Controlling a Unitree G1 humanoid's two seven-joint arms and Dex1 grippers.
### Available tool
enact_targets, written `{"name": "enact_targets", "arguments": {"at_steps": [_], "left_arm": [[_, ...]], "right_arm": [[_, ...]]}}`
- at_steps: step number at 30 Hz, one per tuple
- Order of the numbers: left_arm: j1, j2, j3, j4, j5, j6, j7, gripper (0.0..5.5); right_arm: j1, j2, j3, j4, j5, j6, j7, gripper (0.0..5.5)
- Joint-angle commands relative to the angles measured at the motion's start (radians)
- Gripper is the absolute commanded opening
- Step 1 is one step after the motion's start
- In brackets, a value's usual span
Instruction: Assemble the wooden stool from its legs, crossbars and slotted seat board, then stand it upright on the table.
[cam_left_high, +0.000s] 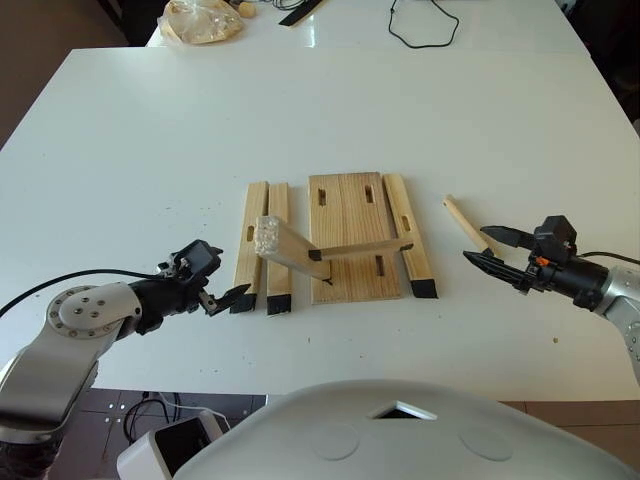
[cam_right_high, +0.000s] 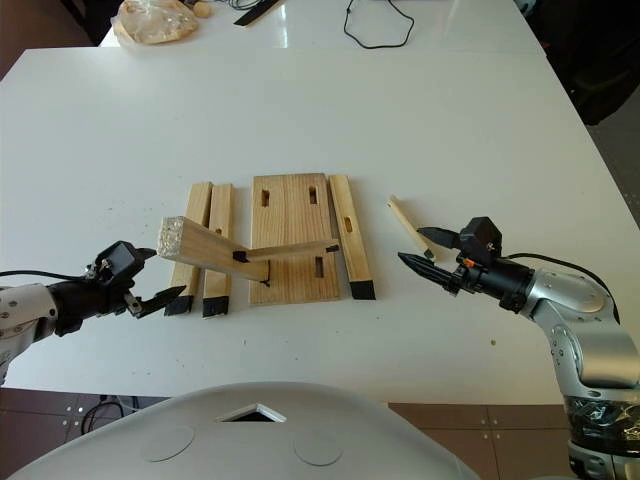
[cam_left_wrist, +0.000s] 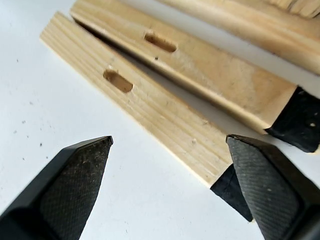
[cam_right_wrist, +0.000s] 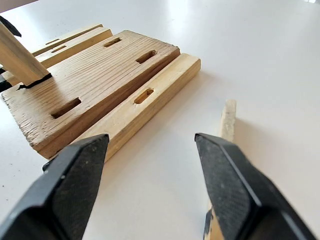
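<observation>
On a white table (cam_left_high: 120, 150) the seat (cam_left_high: 345, 215) lies flat with its slots up, ready for parts to be pushed in. One leg (cam_left_high: 290, 250) already leans from its near left slot. Two loose legs (cam_left_high: 252, 240) lie just left of the seat. The left gripper (cam_left_high: 230, 300) is open around the outer one's black-tipped end, seemingly to pick it up. The right gripper (cam_left_high: 476, 244) gapes beside a crossbar (cam_left_high: 462, 218), right of the seat.

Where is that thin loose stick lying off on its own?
In the head views, the thin stick lies on the table on the robot's right, apart from the seat board and its neighbouring leg, close by the open right gripper.
</observation>
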Motion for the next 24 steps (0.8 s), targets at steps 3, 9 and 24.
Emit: {"name": "enact_targets", "arguments": {"at_steps": [3,9,24], "left_arm": [[-0.034,-0.057,-0.036,-0.008,-0.03,0.082,0.027,4.22],[-0.026,-0.066,-0.076,0.027,-0.005,0.095,0.041,4.22],[-0.065,-0.069,-0.055,0.317,0.007,-0.063,-0.038,3.85]], "right_arm": [[-0.009,0.013,0.017,0.009,-0.03,-0.024,-0.022,3.17],[-0.017,0.017,0.027,0.009,-0.037,-0.028,-0.03,3.17],[-0.03,0.02,0.047,0.01,-0.048,-0.037,-0.043,3.17]]}}
